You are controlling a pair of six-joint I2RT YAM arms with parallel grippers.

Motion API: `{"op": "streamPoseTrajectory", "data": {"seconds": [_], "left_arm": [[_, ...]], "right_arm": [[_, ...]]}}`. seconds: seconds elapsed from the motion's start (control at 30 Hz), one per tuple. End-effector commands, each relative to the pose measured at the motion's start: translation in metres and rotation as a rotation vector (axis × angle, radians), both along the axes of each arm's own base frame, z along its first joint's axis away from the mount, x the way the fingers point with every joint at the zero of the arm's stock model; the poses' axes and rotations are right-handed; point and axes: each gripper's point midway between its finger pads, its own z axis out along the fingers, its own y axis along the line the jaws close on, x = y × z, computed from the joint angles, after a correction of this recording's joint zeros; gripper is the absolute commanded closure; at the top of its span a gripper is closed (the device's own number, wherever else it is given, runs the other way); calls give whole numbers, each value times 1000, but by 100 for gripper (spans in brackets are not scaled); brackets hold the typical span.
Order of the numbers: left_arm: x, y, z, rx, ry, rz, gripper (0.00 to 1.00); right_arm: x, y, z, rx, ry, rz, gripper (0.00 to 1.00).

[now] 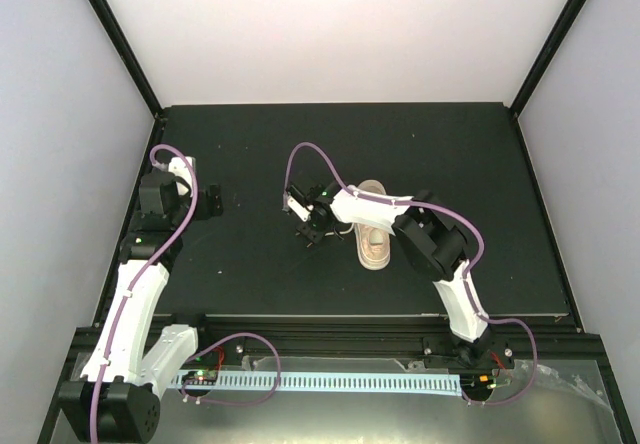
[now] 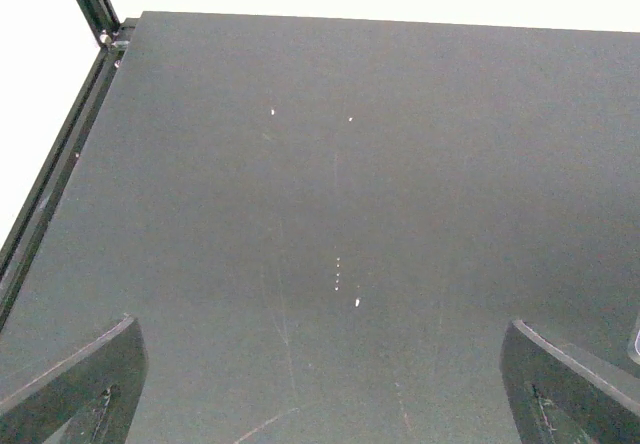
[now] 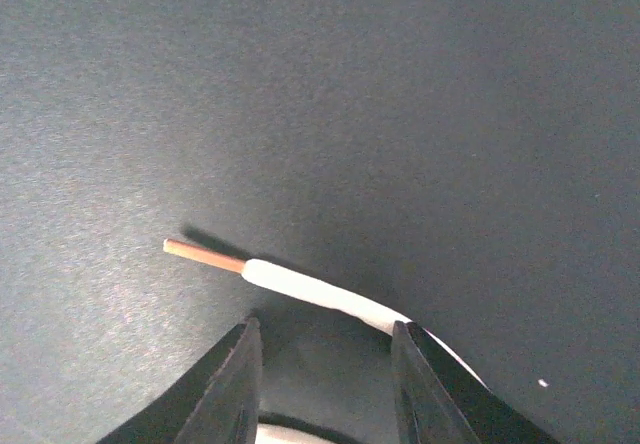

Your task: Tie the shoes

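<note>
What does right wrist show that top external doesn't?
Right wrist only: the cream lace's tan tip, lying on the table just beyond the right gripper, whose fingers stand somewhat apart. Top external only: the whole sneaker and the left gripper, off to the left and well away from it. Both: the black table and the right gripper.

The right arm [image 1: 420, 226] crosses over part of the sneaker [image 1: 374, 249] and hides it. In the wrist view the lace [image 3: 310, 286] slips behind a finger of the right claw [image 3: 325, 334], so its grip cannot be judged. The bottom edge cuts off the right claw [image 2: 320, 332], leaving only the fingertips in view.
</note>
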Motion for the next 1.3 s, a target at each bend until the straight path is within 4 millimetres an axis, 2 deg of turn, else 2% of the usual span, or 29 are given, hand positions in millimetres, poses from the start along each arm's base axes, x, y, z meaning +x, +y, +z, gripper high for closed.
{"op": "streamPoseTrajectory", "data": {"seconds": [0.0,0.13,0.3,0.4,0.73,1.07,1.17,1.27], "left_arm": [[-1,-6,7,-14,-27,-30,1],[-1,-6,7,-13,-26,-28,1],[-1,-5,5,-12,-21,-27,1],[-1,-5,6,-11,-20,-26,1],[-1,-7,5,-14,-18,-34,1],[-2,-8,5,-16,-19,-37,1],[-2,-7,5,-16,-19,-36,1],[-2,-8,5,-18,-18,-39,1]], "right_arm": [[15,-5,-9,-53,-65,-10,62],[13,-2,0,-27,-66,5,61],[16,8,37,40,-94,37,55],[21,9,46,67,-87,51,51],[30,1,13,-13,-56,78,52],[33,0,-3,-31,-23,91,53],[33,0,-10,-47,-15,100,57],[31,-3,-19,-59,10,104,69]]}}
